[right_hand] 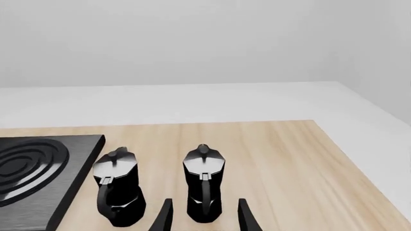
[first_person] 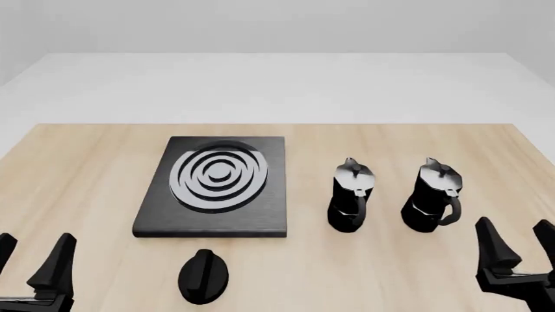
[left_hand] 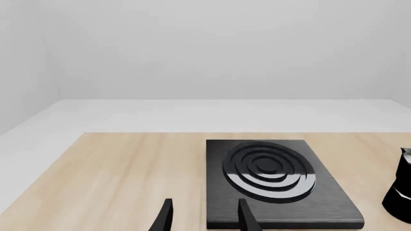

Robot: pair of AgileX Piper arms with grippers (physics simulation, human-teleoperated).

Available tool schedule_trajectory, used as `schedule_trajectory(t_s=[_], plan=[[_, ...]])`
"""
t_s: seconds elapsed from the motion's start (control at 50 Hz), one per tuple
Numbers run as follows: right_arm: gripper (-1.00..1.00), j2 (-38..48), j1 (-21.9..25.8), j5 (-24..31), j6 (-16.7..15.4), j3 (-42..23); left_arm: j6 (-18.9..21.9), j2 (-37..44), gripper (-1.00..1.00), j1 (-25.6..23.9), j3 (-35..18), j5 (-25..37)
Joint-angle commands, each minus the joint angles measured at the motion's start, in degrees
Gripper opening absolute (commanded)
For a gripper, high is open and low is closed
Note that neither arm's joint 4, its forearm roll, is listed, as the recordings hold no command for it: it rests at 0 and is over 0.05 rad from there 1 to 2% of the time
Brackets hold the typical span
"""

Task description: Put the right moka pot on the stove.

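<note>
The right moka pot (first_person: 431, 196) stands upright on the table at the right, black with a silver lid; it also shows in the right wrist view (right_hand: 204, 184). Its look-alike (first_person: 350, 195) stands just left of it (right_hand: 117, 187). The stove (first_person: 217, 185) lies flat left of centre, with silver burner rings (left_hand: 273, 180). My right gripper (first_person: 516, 250) is open and empty, near the front edge, right of and nearer than the right pot. My left gripper (first_person: 33, 260) is open and empty at the front left.
A black round knob (first_person: 205, 276) lies on the table in front of the stove. The wooden table (first_person: 87, 169) ends at a white floor beyond. One pot's edge shows in the left wrist view (left_hand: 401, 190).
</note>
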Motion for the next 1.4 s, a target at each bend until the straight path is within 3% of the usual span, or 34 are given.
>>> schedule_trajectory(t_s=[0.02, 0.2, 0.64, 0.96, 1.4], plan=[[1.0, 18.0, -2.0, -14.1, 1.3, 0.0, 0.0, 0.0, 1.0, 0.0, 0.0, 0.0], [1.0, 33.1, -2.7, -26.0, 1.8, -0.5, 0.0, 0.0, 1.0, 0.0, 0.0, 0.0], [1.0, 55.8, -1.9, -40.6, 2.5, -3.6, 0.0, 0.0, 1.0, 0.0, 0.0, 0.0], [1.0, 65.2, -0.6, -45.0, 1.7, -7.0, 0.0, 0.0, 1.0, 0.0, 0.0, 0.0], [1.0, 73.3, 0.0, -46.9, 1.5, -11.4, 0.0, 0.0, 1.0, 0.0, 0.0, 0.0]])
